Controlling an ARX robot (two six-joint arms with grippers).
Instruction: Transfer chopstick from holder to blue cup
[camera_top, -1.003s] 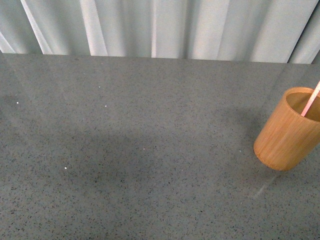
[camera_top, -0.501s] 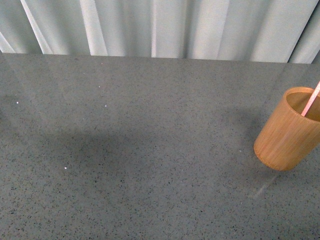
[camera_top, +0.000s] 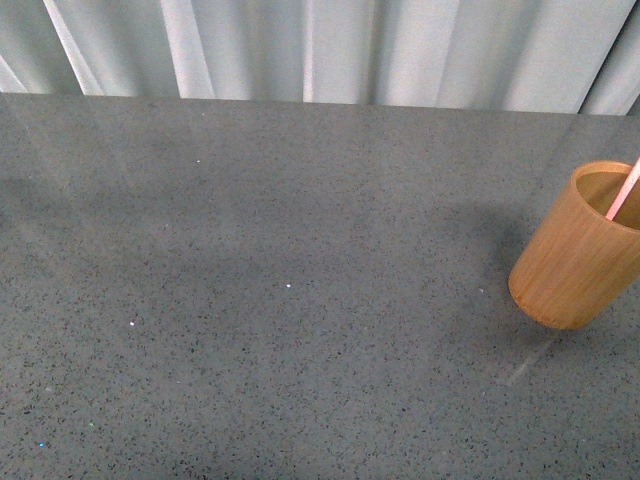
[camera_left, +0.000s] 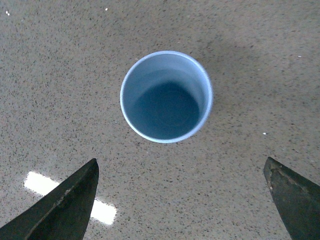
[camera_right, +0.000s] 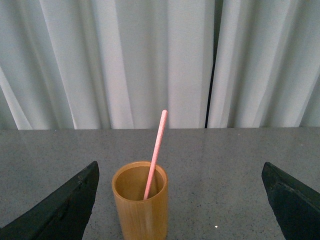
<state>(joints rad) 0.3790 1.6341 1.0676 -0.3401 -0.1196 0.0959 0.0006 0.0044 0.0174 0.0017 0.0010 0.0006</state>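
The bamboo holder (camera_top: 578, 250) stands upright at the table's right edge in the front view, with a pink chopstick (camera_top: 623, 190) leaning out of it. The right wrist view shows the holder (camera_right: 140, 206) and the chopstick (camera_right: 155, 153) ahead of my open, empty right gripper (camera_right: 180, 205), toward its left finger. The light-blue cup (camera_left: 166, 96) stands upright and empty below my left gripper (camera_left: 182, 200), which is open and empty above the table, short of the cup. The cup and both grippers are out of the front view.
The grey speckled table (camera_top: 300, 300) ends at white curtains (camera_top: 320, 50) along its far edge. The curtains also fill the back of the right wrist view (camera_right: 125, 60).
The front view has shifted slightly, so the table's far edge and the holder sit a little higher in the picture. The dark shadow on the table has faded.
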